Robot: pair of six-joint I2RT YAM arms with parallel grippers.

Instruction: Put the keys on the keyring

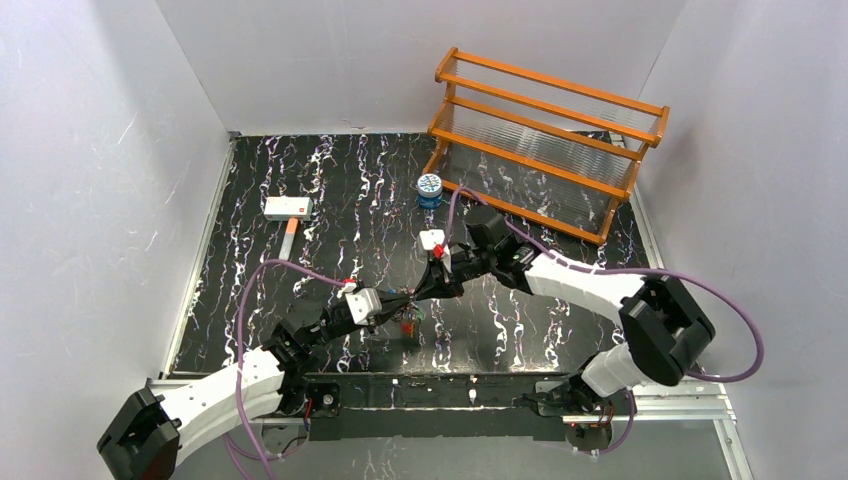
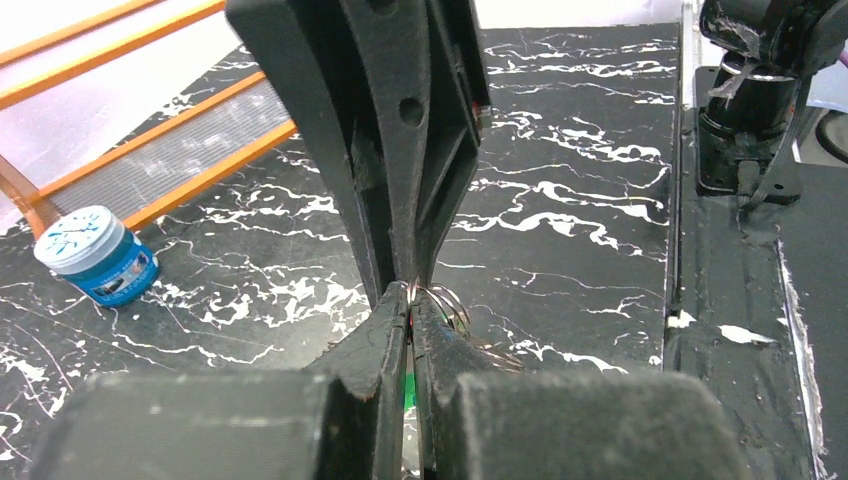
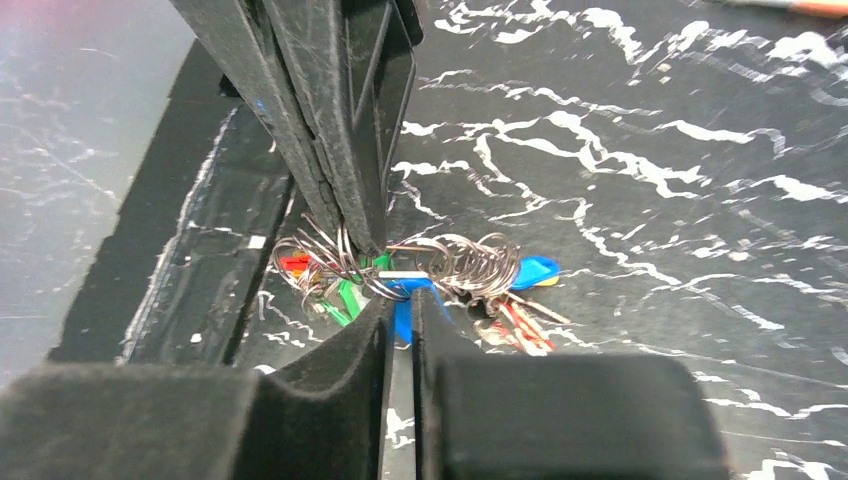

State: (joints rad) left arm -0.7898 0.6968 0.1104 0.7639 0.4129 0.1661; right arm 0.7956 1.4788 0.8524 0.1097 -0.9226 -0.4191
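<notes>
Black, white-veined tabletop (image 1: 330,200) between pale walls; orange rack (image 1: 545,140) at the far right, small blue tin (image 1: 429,189) in front of it, both well apart from the work. Mid-table, just ahead of the bases, two claws nose to nose over one tangled bunch.

From the left gripper (image 2: 410,322), a tight clamp on the thin wire of the keyring (image 3: 470,266). From the right gripper (image 3: 402,318), only a slit between the jaws, with something blue in the gap; impossible to say whether gripped or merely straddled.

As for the keys (image 3: 535,270), right at the fingertips: blue head just beyond the right claw's tips, green and red on the other side by the left claw's tips, more red below, all touching the wire loops. Hanging well above the table, not resting on it.

For the step, probably threading a key onto the wire: hold the left clamp firm and motionless, to give a fixed ring. Work the right claw in small, slow moves along the wire, never across it. Avoid pulling — likely to drag the whole bunch or twist the loop out of the pinch.
</notes>
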